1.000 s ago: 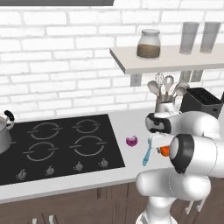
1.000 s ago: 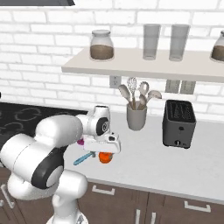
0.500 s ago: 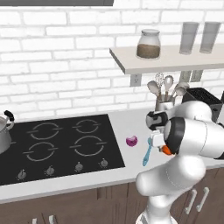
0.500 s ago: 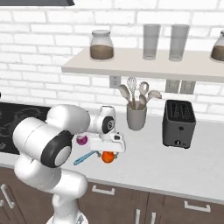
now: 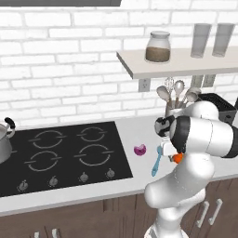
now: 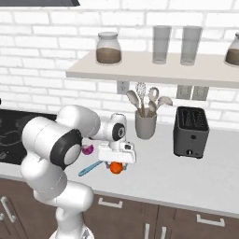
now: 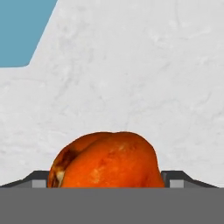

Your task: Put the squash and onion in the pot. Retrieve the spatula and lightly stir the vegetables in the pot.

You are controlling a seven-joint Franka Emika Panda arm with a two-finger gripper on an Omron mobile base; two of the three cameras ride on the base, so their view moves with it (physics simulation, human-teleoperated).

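Closing from wide around the lumpy orange squash [image 7: 105,160] on the white counter [image 6: 186,172], the tool [image 6: 116,164] begins its grasp; round purple onion [image 5: 140,149] lies beside it, steel pot [image 5: 4,142] far off.

The counter [image 5: 135,174] carries the onion [image 5: 139,149], spatula [image 5: 156,162] and squash [image 6: 116,167].

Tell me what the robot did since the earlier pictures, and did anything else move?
The arm turned the claw and shifted it a little to the right, low at the orange squash on the counter, and the squash shifted with it. Its fingers stand on either side of the squash, and I cannot tell if they squeeze it yet. The purple onion, the teal spatula and the pot on the stove all stayed where they were.
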